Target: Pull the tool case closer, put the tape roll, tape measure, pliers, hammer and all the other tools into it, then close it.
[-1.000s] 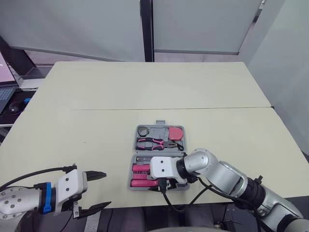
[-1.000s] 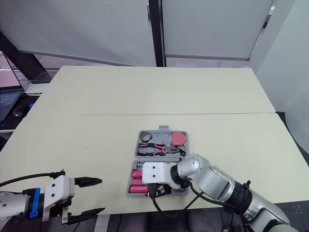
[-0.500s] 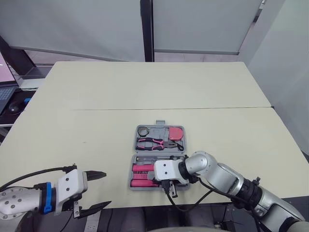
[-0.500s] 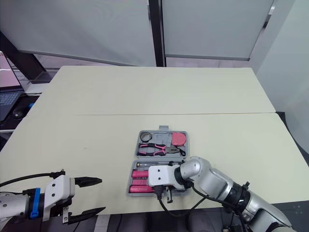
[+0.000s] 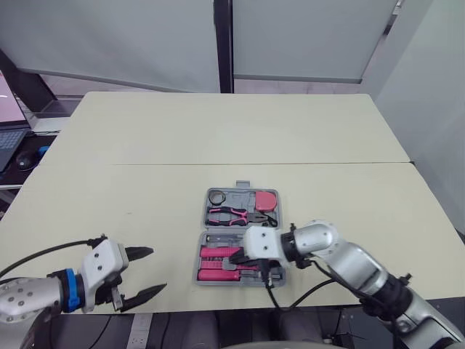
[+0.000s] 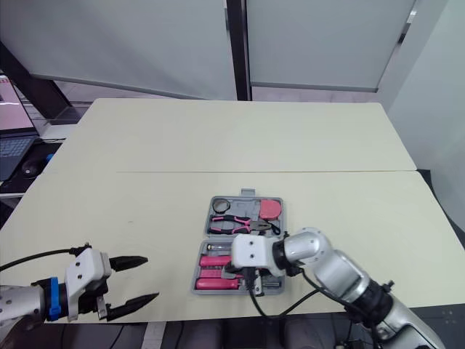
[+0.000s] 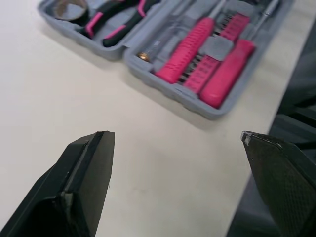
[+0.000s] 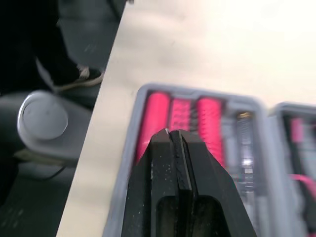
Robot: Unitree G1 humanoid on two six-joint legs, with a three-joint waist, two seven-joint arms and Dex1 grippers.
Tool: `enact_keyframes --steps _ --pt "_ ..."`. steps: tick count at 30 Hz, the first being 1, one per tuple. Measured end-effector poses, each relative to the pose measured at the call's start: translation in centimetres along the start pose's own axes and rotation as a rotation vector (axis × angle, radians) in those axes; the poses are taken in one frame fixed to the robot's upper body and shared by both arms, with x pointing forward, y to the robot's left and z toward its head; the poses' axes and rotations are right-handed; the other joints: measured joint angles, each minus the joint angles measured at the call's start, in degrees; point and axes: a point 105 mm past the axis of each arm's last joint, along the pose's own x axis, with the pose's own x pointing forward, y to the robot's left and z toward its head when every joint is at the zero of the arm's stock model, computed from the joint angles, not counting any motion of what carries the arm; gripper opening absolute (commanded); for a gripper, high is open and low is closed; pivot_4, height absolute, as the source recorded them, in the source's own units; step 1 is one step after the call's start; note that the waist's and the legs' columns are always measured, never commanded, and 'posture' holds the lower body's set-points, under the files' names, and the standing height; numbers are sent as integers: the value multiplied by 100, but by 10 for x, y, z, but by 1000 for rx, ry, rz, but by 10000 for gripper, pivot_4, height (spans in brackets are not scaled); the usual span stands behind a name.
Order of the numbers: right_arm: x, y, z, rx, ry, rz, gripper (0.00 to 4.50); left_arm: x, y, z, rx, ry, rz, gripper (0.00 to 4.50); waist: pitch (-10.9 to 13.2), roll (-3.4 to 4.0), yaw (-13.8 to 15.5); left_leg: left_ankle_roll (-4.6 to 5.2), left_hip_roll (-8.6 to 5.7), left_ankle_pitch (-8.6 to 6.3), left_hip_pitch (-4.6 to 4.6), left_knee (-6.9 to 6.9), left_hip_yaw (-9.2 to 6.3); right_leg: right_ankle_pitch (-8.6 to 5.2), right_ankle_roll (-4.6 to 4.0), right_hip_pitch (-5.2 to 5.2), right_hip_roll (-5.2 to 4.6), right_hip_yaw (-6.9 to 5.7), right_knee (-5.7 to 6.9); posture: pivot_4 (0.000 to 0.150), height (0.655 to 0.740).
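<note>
The grey tool case (image 5: 200, 218) lies open near the table's front edge. Its far half holds a tape roll (image 5: 216, 196), pink-handled pliers (image 5: 234, 215) and a pink tape measure (image 5: 266, 199). Pink-handled tools (image 5: 216, 265) fill the near half (image 7: 197, 106). My right gripper (image 5: 234, 257) hovers low over that near half, pointing left, its fingers (image 8: 177, 148) shut with nothing between them. My left gripper (image 5: 155, 270) stands open over bare table, left of the case, near the front edge.
A laptop (image 5: 7, 123) and a mouse (image 5: 30, 161) sit on a side desk at far left. The cable (image 5: 280, 298) from my right wrist hangs over the table's front edge. The far half of the table (image 5: 232, 131) is bare.
My right wrist has shifted right and turned, bringing its shut fingers from the case's front edge to above the near half. The left gripper has barely moved; the head view shifted slightly.
</note>
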Motion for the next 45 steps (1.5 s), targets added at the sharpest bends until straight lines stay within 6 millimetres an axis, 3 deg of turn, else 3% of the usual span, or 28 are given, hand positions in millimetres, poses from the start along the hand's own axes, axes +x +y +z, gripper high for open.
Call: enact_keyframes --steps 4,8,12,15,18,22,31,45 --pt "-48 -17 -27 38 63 -140 0 3 17 2 -10 -51 47 33643 -2 -6 -17 0 -4 0 2 0 10 3 -3 27 -10 2 -4 1500 7400" --pt "-71 -31 -56 69 131 -229 0 17 30 -2 19 -79 46 21657 0 -3 -38 1 1 0 6 -1 7 17 15 27 3 3 2 1500 7400" --pt "-79 -44 -92 89 251 -302 0 37 38 -15 25 -51 28 9614 0 -3 -52 1 1 0 2 -1 10 25 25 23 5 8 1 1500 7400" --pt "-66 -51 -101 54 289 -295 0 57 45 -19 40 -36 14 425 2 -1 -46 1 2 0 -1 -3 5 25 25 23 13 8 3 1500 7400" --pt "-52 -52 -105 32 296 -269 0 74 50 -25 39 -21 11 175 2 -1 -35 1 1 0 -7 -4 1 26 27 22 15 6 3 1500 7400" --pt "-47 -58 -108 33 299 -275 0 93 56 -31 28 -6 5 175 2 0 -31 1 -1 0 -8 -3 0 28 29 25 15 5 4 1500 7400" --pt "-43 -57 -114 41 321 -253 0 129 59 -18 67 -38 -43 175 1 2 -15 0 -2 1 -4 4 -4 32 36 33 16 5 6 1500 7400" --pt "-34 -48 -107 83 314 -219 0 137 40 -14 42 -31 -122 175 -1 6 -22 0 -1 1 -1 3 -6 32 36 35 17 5 7 1500 7400"
